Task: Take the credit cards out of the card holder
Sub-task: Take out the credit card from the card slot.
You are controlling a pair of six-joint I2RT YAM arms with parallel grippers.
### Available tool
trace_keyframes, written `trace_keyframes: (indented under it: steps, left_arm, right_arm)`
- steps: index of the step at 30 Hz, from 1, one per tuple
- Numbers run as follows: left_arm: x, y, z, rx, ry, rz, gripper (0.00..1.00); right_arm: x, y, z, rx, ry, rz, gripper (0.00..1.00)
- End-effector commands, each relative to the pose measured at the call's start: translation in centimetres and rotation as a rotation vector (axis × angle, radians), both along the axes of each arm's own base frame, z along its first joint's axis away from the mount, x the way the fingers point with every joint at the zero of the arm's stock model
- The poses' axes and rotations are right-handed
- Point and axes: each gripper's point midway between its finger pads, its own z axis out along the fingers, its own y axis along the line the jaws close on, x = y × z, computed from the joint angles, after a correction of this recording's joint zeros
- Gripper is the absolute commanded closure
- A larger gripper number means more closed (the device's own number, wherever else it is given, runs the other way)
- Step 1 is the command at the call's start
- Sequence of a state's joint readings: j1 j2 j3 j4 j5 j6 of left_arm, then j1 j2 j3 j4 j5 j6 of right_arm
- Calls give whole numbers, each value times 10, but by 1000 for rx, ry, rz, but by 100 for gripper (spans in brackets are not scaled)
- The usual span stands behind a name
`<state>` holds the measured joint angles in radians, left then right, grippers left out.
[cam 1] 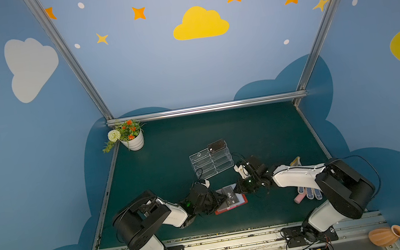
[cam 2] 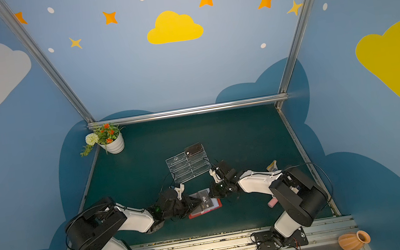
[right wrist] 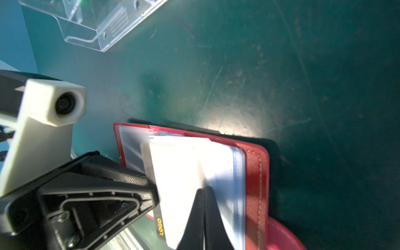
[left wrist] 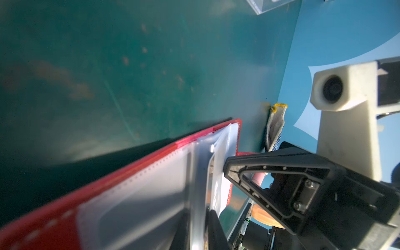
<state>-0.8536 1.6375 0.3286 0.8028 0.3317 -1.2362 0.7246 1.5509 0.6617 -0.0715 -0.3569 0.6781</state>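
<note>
Closest to the right wrist camera, the right claw (right wrist: 204,192) was clenched. Its two black fingers were pressed flat together on a white plastic page of the card holder (right wrist: 256,173), holding that page raised off the stack. The holder lay open on the green table (cam 1: 172,162) near the front edge, between the two arms. Its long axis ran across from one arm toward the other, a little skewed. Its rounded red tab (right wrist: 281,236) stuck out on the right arm's side.

A dark card (cam 1: 230,197) with white "Vip" lettering lay over the open pages in both top views, the lettering running near to far. The left claw (cam 1: 223,200) was closed on a plastic page of the holder from the left. In the left wrist view its fingers (left wrist: 214,229) stood narrowly either side of a thin sheet.

Just behind the holder stood a clear stand (cam 1: 211,160), with a second card (cam 1: 216,145) in its top tier on the right. Gloves (cam 1: 310,192) and a pink block (cam 1: 299,198) lay beside the right arm, and a flowerpot (cam 1: 133,140) sat in the far left corner.

Both arms reached low and inward from the front rail, wrists bent down, claw tips near each other over the holder.
</note>
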Motion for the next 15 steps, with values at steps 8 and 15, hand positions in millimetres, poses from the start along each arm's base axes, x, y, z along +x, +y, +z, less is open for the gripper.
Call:
trace_keyframes:
  steps: [8, 15]
  left_arm:
    - [-7, 12, -26, 76, 54, 19, 96]
    - [-4, 9, -29, 72, 63, 24, 91]
  right_arm:
    - [-18, -16, -24, -83, 74, -4, 98]
    - [-20, -13, -23, -76, 75, 3, 98]
